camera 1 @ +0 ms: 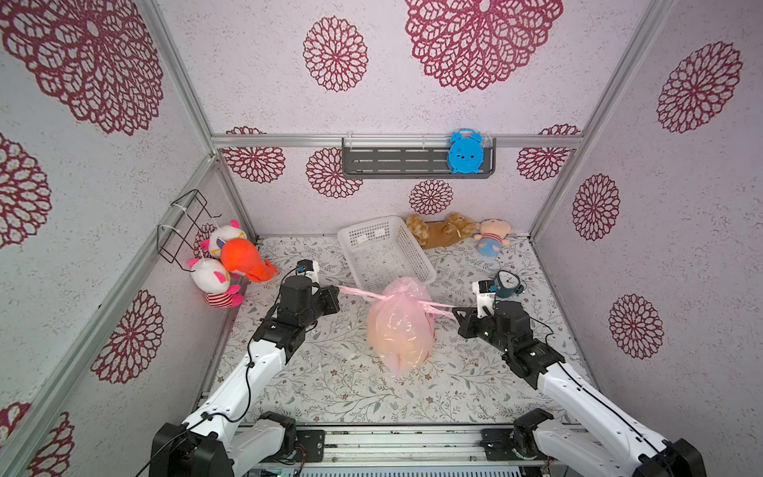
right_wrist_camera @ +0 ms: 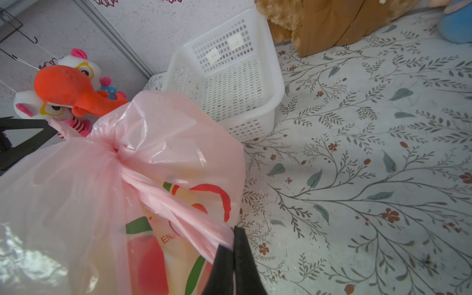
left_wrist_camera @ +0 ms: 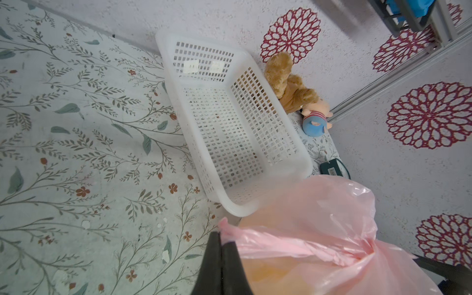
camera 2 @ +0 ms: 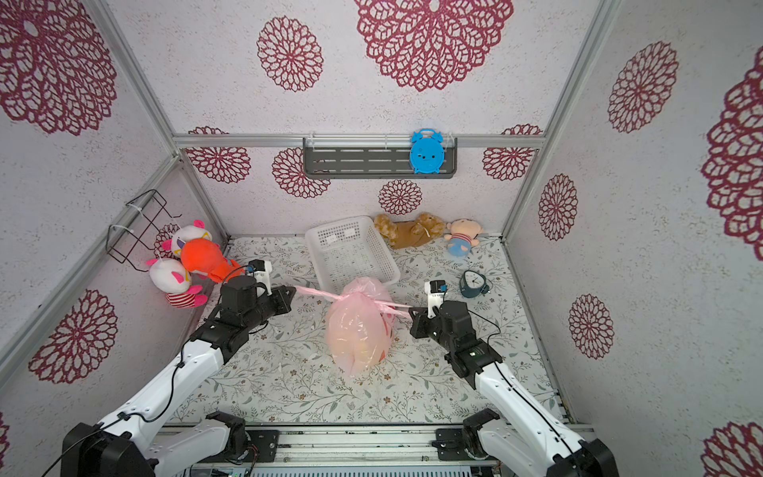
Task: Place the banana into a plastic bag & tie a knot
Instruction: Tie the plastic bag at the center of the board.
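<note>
While both handle strips run taut from it, the plastic bag (camera 1: pixel 398 326) counts as loaded and tied with a knot (camera 1: pixel 388 296); the task is near its end.
The bag stands on the tabletop just in front of the white mesh basket (camera 1: pixel 417 252), and whether it touches the near rim cannot be told. A yellowish shape shows through the film and is likely the banana (left_wrist_camera: pixel 270 272), so loading reads as done. The knot gathers the bag's neck on the basket side. What is left, by judgement: a last snug pull, then release. The left gripper (camera 1: pixel 336 289), left of the basket's near end, has its jaws fully closed on one handle strip (camera 1: pixel 359 291). The right gripper (camera 1: pixel 456 312), right of the basket and nearer the robot, has its jaws closed the same way, pinching the other strip (camera 1: pixel 439 306).
</note>
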You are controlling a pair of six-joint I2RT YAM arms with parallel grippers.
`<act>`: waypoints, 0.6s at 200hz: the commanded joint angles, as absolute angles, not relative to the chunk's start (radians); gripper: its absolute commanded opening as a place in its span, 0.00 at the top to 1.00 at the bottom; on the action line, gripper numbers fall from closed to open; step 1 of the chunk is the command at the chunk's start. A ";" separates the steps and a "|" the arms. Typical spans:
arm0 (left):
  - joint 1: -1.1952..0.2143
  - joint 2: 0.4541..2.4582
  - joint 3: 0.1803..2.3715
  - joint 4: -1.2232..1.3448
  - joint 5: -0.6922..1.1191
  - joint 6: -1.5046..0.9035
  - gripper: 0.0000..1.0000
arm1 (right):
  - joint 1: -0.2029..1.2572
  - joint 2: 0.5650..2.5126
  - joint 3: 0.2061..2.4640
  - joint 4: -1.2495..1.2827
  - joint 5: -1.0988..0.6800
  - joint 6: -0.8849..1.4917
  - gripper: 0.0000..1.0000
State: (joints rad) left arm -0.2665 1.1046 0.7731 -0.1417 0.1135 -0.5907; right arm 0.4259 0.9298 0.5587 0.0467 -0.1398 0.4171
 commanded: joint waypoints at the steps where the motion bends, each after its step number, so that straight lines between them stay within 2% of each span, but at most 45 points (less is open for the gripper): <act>1: -0.195 1.153 0.741 -0.097 -0.038 -0.622 1.00 | 0.328 0.973 0.525 0.039 -0.002 0.398 1.00; 34: -0.204 1.264 0.647 0.047 -0.039 -0.659 1.00 | 0.295 1.116 0.452 0.190 -0.045 0.378 1.00; 75: -0.209 1.284 0.691 -0.002 0.020 -0.646 1.00 | 0.287 1.150 0.470 0.225 -0.133 0.354 1.00; 78: -0.210 1.279 0.700 -0.015 0.020 -0.641 0.96 | 0.286 1.143 0.475 0.220 -0.141 0.351 1.00; 83: -0.210 1.267 0.714 -0.039 0.022 -0.635 0.84 | 0.285 1.132 0.487 0.207 -0.151 0.346 0.99; 104: -0.211 1.189 0.768 -0.150 -0.011 -0.609 0.44 | 0.287 1.048 0.534 0.134 -0.136 0.319 0.57; 120: -0.210 1.111 0.802 -0.239 -0.074 -0.591 0.24 | 0.287 0.966 0.557 0.077 -0.084 0.296 0.31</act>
State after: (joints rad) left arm -0.2325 1.2236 0.7372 -0.1127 0.0811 -0.6266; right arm 0.3046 1.0813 0.4999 0.1589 -0.1997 0.3481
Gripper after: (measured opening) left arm 0.649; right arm 0.544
